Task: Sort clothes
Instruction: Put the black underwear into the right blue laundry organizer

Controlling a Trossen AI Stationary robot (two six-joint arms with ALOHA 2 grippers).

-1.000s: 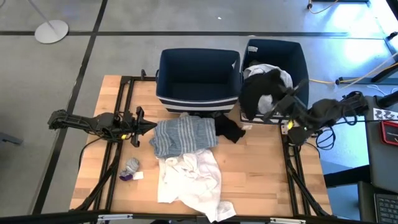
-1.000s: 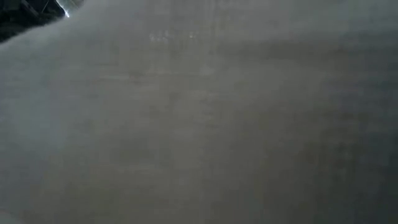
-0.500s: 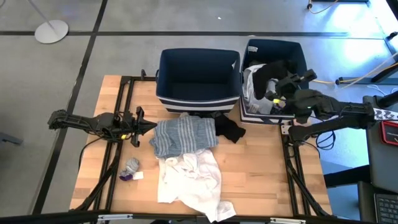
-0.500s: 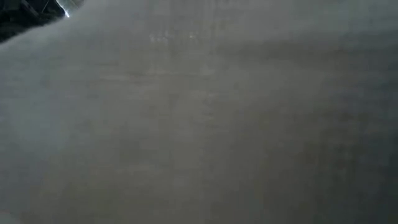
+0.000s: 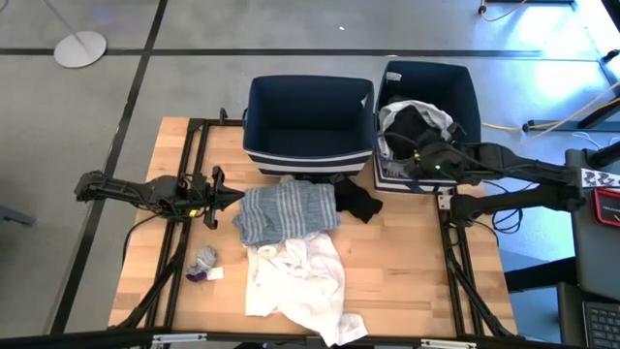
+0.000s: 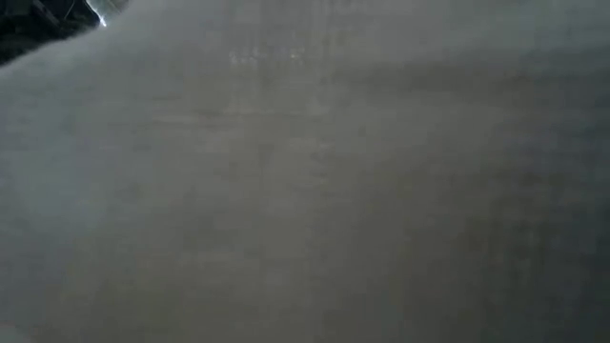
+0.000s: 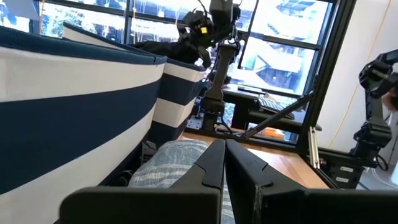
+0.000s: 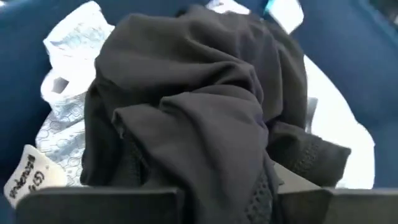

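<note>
A black garment lies in the right navy bin on top of white pieces; it fills the right wrist view. My right gripper is low over it, at the bin's near side. A grey striped top, white pieces, a black item and a small grey piece lie on the table. My left gripper is shut and empty just left of the striped top.
The left navy bin stands at the table's far edge, beside the right one. A pale cloth close to the lens fills the whole low view. Bare wood lies at the table's near left and near right.
My right gripper has carried the black garment down into the right bin. The garment hung bunched below the gripper; now it lies in the bin on the white pieces.
</note>
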